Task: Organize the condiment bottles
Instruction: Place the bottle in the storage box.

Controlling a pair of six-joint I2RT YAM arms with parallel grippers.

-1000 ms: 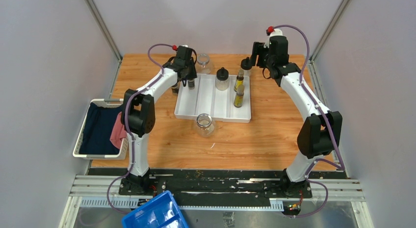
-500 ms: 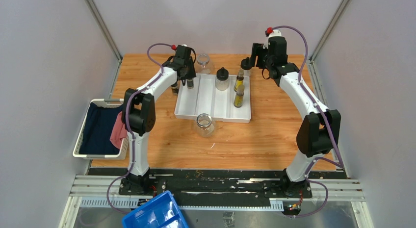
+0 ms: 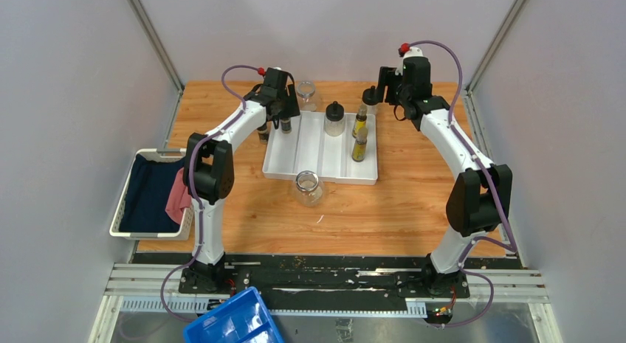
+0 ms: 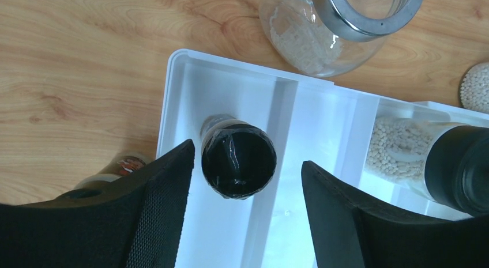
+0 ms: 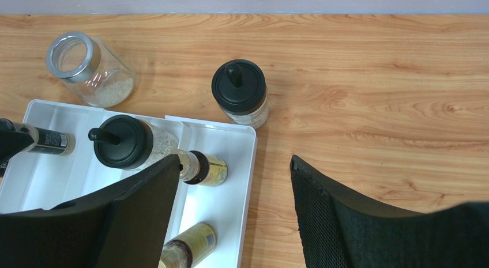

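Seen from above, my left gripper (image 3: 281,113) hung over the white tray's (image 3: 322,173) 11 o'clock corner. My right gripper (image 3: 378,92) hung just past its 1 o'clock corner.

At my left wrist, the fingers stood apart. A black-capped shaker (image 4: 238,167) stood upright between them in the tray's end compartment, with white showing on either side of its cap. A second shaker (image 4: 118,167) stood outside the tray at 9 o'clock, and a glass jar (image 4: 323,31) at 1 o'clock.

At my right wrist, the fingers were apart, gripping nothing. A round bottle (image 5: 239,90) stood on the wood at 12 o'clock. An oil bottle (image 5: 203,168) stood in the tray just beside my 9 o'clock finger.
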